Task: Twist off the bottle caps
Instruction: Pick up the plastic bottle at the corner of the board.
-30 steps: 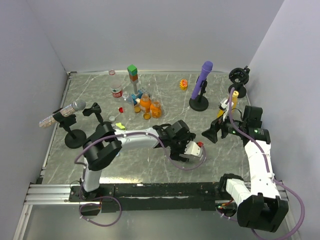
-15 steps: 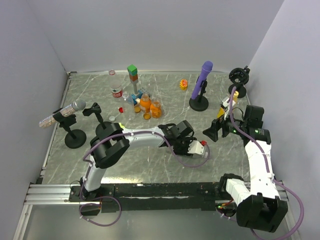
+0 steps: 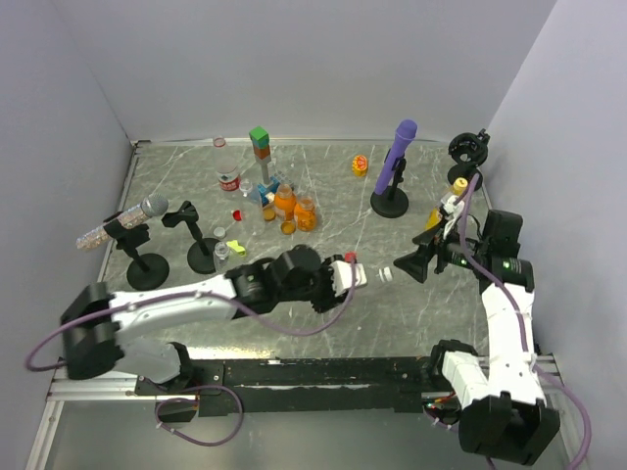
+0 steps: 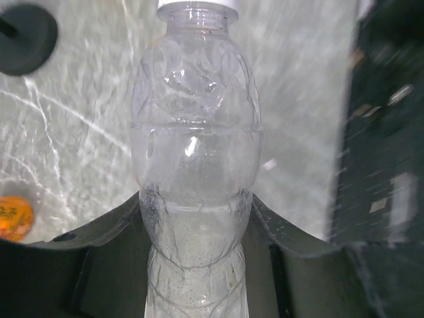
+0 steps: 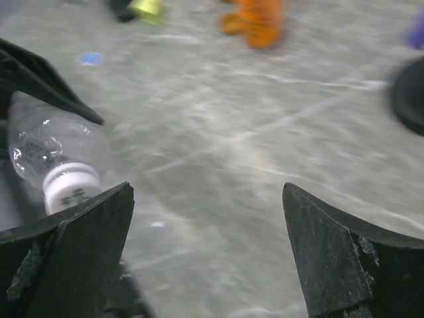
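The left gripper [image 4: 195, 222] is clamped around the lower body of a clear ribbed plastic bottle [image 4: 195, 152]. It holds the bottle on its side over the near middle of the worktop [image 3: 323, 191], with the white screw cap [image 3: 384, 276] pointing toward the right arm. The right gripper [image 3: 408, 262] stands wide open just beside that cap and holds nothing.

The cap is still on, so the step in hand looks like bringing the right gripper onto it. In the right wrist view the cap [image 5: 71, 190] sits by the left finger rather than in the centre of the gap. The right gripper [image 5: 207, 192] therefore probably needs to shift sideways until the cap is centred. It should then slide over the cap alone, close on its rim and not on the neck, and turn about the bottle's long axis. The thin wall is likely to dent or spin, so the left grip must be firm. The bottle is held clear of the surface.

The worktop is grey stone-patterned sheet with pale veins, boxed by plain pale walls [image 3: 294, 69]. Toward the back stand a huddle of small bottles [image 3: 282, 204], a tower of green and orange blocks [image 3: 260, 145], a purple microphone on a black stand [image 3: 402, 147] and, at left, a silver microphone [image 3: 147, 208].
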You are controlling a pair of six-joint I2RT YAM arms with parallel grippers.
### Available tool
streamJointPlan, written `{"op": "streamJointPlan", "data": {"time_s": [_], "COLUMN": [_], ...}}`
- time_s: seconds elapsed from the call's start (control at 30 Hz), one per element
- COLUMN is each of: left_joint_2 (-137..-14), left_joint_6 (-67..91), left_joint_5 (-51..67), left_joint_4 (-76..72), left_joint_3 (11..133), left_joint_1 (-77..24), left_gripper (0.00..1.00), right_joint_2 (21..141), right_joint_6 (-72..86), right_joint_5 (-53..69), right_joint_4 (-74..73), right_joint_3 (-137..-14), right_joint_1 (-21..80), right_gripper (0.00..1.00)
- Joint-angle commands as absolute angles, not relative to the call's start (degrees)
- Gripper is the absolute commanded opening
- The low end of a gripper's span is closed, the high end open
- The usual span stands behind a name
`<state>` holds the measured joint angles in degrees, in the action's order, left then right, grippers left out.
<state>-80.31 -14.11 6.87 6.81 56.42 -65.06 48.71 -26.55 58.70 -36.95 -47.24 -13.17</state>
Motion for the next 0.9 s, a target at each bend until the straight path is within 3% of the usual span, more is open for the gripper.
{"op": "streamJointPlan", "data": {"time_s": [0.0, 0.1, 0.17, 0.37, 0.87], "left_joint_2": [-73.3, -70.8, -70.5, -73.2, -69.0], "left_joint_6": [1.8, 8.2, 10.1, 12.4, 10.1], "left_joint_5": [-1.5, -5.3, -9.0, -16.2, -18.0], "left_joint_4": [2.3, 2.5, 3.1, 7.3, 2.0], "left_joint_3": [51.4, 49.3, 48.1, 49.9, 47.2], "left_joint_1": [-69.4, -70.5, -71.9, -75.1, -76.7], "left_gripper": [0.2, 0.2, 0.2, 0.2, 0.19], "right_joint_2": [56.2, 64.0, 66.5, 57.4, 64.9], "right_joint_6": [-43.3, -56.6, -55.1, -28.1, -23.6], "right_joint_5": [79.2, 80.4, 78.6, 56.7, 62.3], "right_joint_4": [-60.8, -83.6, -86.7, -60.5, -63.2], "right_joint_3": [-58.1, -67.6, -69.5, -61.4, -62.8], "right_joint_1": [-11.4, -6.3, -3.1, 8.8, 11.2], "right_gripper": [0.99, 0.99, 0.99, 0.99, 0.89]}}
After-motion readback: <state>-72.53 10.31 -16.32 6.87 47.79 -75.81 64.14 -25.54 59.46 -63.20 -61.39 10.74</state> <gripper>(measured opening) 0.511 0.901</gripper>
